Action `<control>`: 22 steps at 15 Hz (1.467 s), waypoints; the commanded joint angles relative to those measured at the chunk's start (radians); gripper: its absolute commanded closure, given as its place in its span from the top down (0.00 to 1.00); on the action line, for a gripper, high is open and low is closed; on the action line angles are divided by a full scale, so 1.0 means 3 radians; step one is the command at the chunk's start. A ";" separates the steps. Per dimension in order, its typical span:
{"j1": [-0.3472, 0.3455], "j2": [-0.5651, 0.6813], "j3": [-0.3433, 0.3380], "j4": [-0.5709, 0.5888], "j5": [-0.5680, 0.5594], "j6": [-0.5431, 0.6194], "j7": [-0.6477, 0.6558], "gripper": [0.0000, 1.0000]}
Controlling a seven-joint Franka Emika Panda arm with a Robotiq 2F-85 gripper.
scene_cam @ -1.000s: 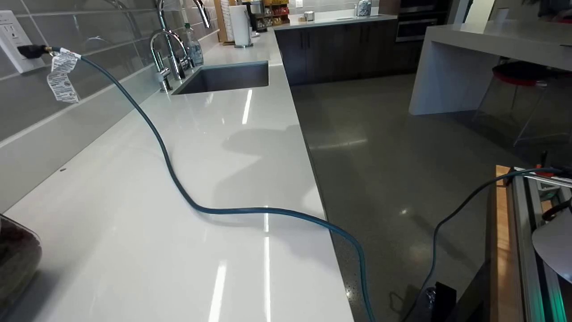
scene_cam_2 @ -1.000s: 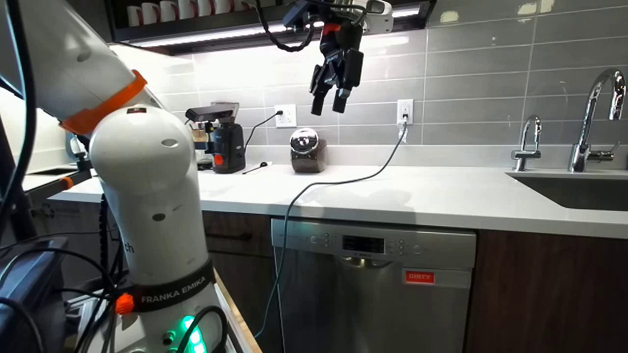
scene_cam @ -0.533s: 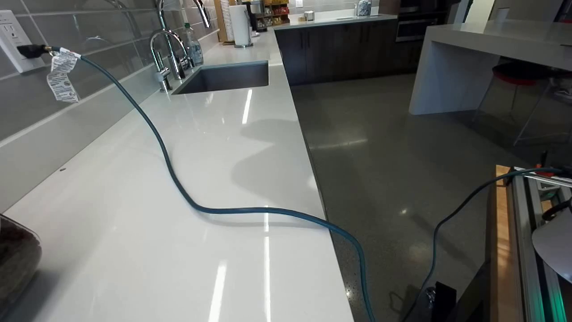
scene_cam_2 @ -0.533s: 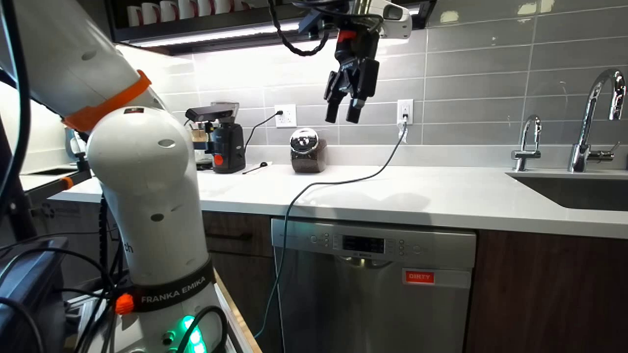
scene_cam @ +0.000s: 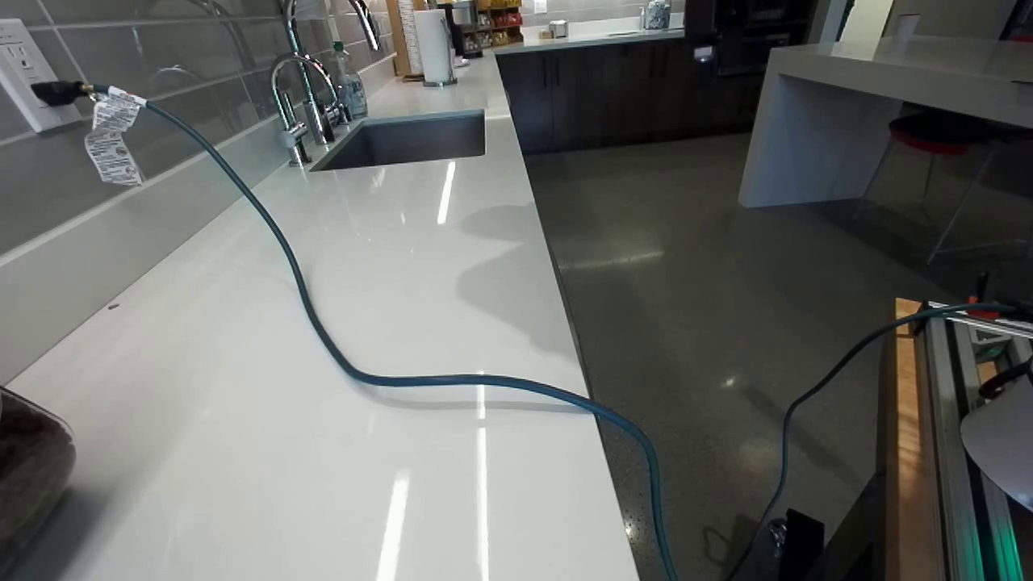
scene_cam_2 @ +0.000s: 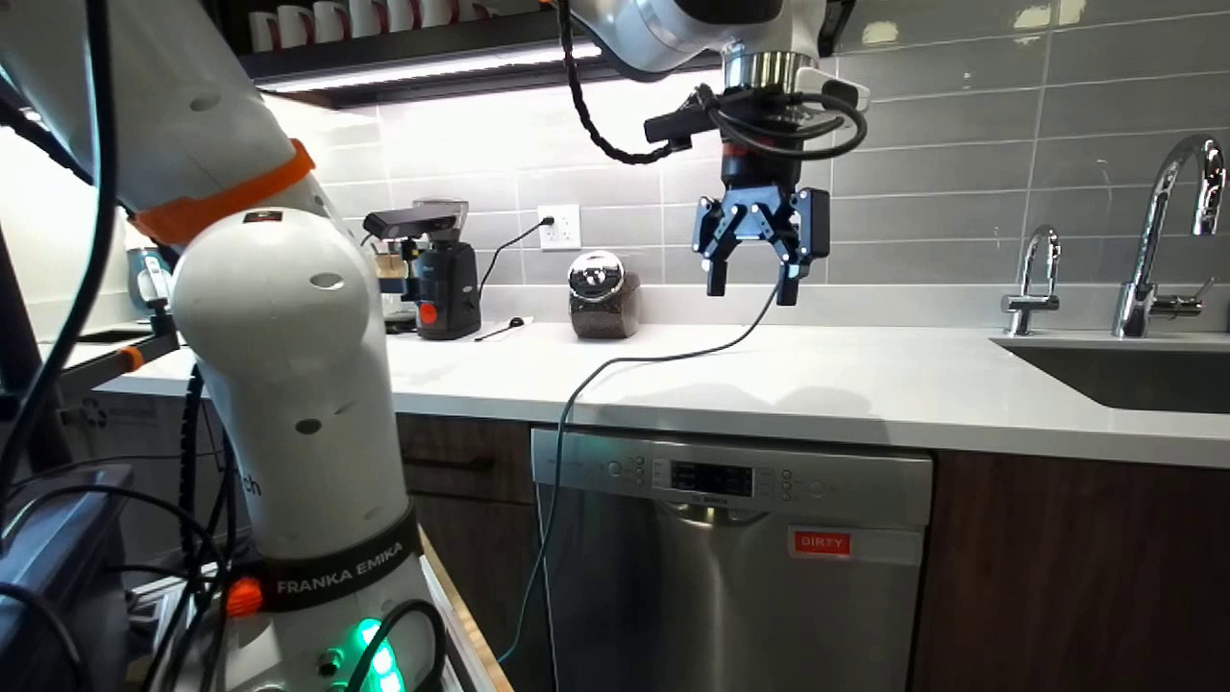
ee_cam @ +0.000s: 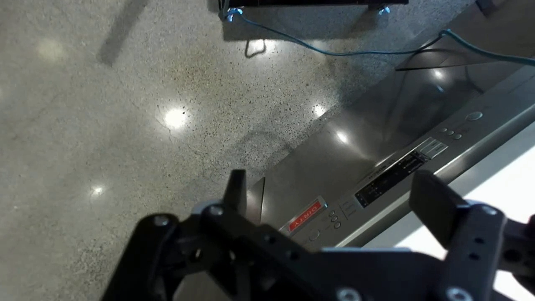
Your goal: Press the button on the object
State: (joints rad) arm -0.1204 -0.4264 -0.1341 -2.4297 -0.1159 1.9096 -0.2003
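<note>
The pictures do not show which object is meant. A steel dishwasher (scene_cam_2: 730, 596) is built in under the white counter. Its top panel has a dark display (scene_cam_2: 711, 479) and small round buttons (scene_cam_2: 786, 483). In the wrist view the panel's buttons (ee_cam: 334, 218) and display (ee_cam: 391, 179) show between and below the fingers. A black coffee grinder (scene_cam_2: 448, 279) with an orange-red round button (scene_cam_2: 428, 313) stands at the back left of the counter. My gripper (scene_cam_2: 752, 288) is open and empty, pointing down over the floor in front of the counter, higher than its top, and touching nothing. In the wrist view its fingers (ee_cam: 236, 190) stand wide apart.
A blue-green cable (scene_cam_2: 663, 358) runs from the wall outlet over the counter (scene_cam: 339, 484) and hangs over its front edge. A dark-filled jar (scene_cam_2: 603, 312) stands by the wall. A sink (scene_cam_2: 1134, 375) with faucets is at the right. A shelf of mugs (scene_cam_2: 330, 21) hangs above.
My gripper has moved right and down in an exterior view, and has turned so that both fingers show side by side. Its shadow on the counter has shifted. The objects have not moved.
</note>
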 commanded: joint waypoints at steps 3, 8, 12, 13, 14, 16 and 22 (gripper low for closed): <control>0.0059 0.0177 -0.0075 -0.0250 -0.0153 0.0523 -0.0528 1.00; 0.0040 0.0227 -0.0061 -0.0213 -0.0069 0.0440 -0.0459 1.00; 0.0040 0.0230 -0.0062 -0.0213 -0.0069 0.0440 -0.0463 1.00; 0.0040 0.0230 -0.0062 -0.0213 -0.0069 0.0440 -0.0463 1.00; 0.0040 0.0230 -0.0062 -0.0212 -0.0069 0.0440 -0.0463 1.00; 0.0043 0.0353 -0.0078 -0.0215 -0.0101 0.0639 -0.0513 1.00; 0.0086 0.0751 -0.0216 -0.0244 0.0079 0.1418 -0.0980 1.00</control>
State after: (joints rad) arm -0.1142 -0.2762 -0.1682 -2.5001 -0.1263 2.2369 -0.4105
